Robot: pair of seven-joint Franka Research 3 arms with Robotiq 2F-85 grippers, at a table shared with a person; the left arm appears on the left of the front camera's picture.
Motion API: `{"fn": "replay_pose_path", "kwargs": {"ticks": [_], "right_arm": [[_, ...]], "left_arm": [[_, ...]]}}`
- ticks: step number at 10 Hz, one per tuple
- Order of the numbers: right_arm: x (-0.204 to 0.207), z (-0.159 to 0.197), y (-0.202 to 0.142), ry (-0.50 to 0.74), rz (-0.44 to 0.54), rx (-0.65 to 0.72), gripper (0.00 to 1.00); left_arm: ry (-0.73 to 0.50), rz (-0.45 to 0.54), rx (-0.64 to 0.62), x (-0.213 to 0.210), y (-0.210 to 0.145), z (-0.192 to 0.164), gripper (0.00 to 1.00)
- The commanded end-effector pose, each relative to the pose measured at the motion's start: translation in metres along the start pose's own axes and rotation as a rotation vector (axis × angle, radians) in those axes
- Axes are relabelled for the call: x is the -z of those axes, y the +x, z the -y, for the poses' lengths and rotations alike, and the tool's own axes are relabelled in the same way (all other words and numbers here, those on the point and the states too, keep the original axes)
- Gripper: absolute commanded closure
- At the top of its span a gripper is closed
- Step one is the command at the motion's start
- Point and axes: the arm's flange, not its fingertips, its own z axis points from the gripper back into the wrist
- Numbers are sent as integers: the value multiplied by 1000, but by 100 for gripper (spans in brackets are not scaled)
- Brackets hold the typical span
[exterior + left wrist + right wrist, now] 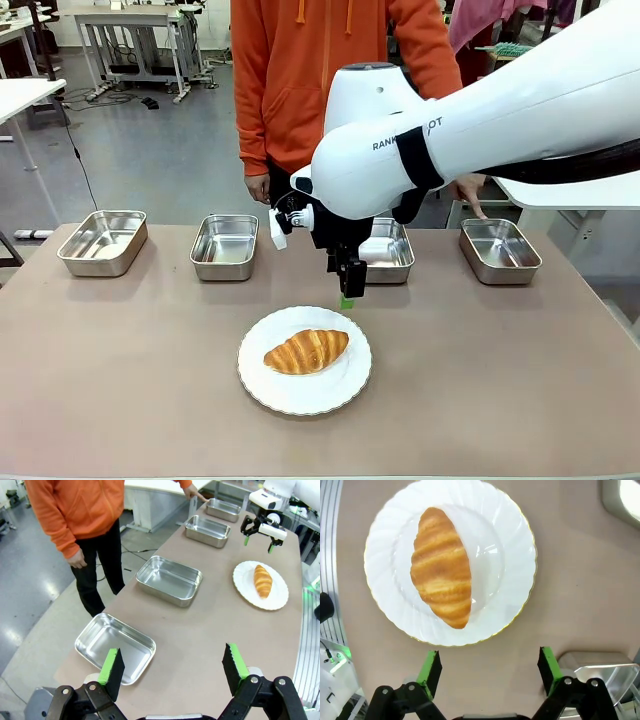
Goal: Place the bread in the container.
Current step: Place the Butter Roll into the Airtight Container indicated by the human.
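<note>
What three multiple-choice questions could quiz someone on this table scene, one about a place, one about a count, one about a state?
1. Where does the croissant lie? A in a bowl; B on the white plate; C on a napkin.
2. How many steel trays stand in the row? A two; B three; C four.
3. How is the right pincer? A open and empty; B shut on the croissant; C shut and empty.
Answers: 1 B, it rests in the plate's middle; 2 C, four show in the front view; 3 A, its jaws stand wide apart with nothing between.
</note>
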Motion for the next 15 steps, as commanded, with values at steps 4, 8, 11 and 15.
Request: {"fn": "replay_pose_path", "kwargs": {"ticks": [4,8,11,15], "right_arm": [[25,-24,49,-86,-20,32,0],[46,-40,56,-32,26,-2,0],[65,-49,57,-9,41,-13,0],[77,-59,57,0,33,-6,0]], "left_arm": [[-7,14,14,-2,0,1,0],[-7,14,14,-2,0,1,0],[-7,14,14,-2,0,1,0],[-7,14,14,-2,0,1,0]]}}
